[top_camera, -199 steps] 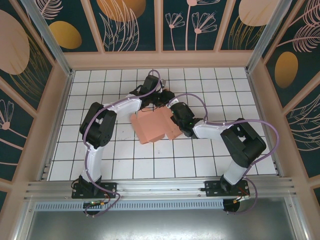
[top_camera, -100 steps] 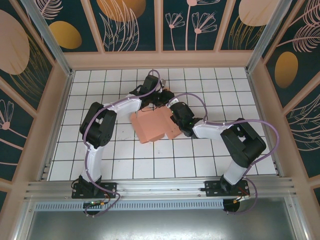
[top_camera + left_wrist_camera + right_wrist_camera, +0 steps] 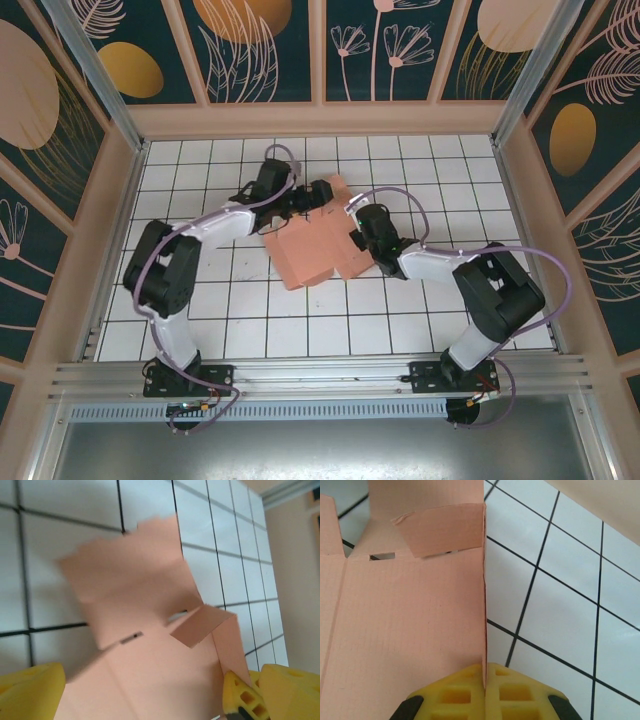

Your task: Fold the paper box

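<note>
Paper box is seen mid tiled table, btwn the 2 arms. Left gripper has just been opened wide, jaws astride the far flap. 1 side wall is kept pinched by right gripper. Flap likely freed for re-grip.

Both arms, the left arm and the right arm, wear white shells broken by bulky black joint housings. A lilac cable loops back from each claw. The left claw has smooth, rounded yellow fingers. The right claw has yellow pads moulded with square recesses, with black just behind them.
</note>
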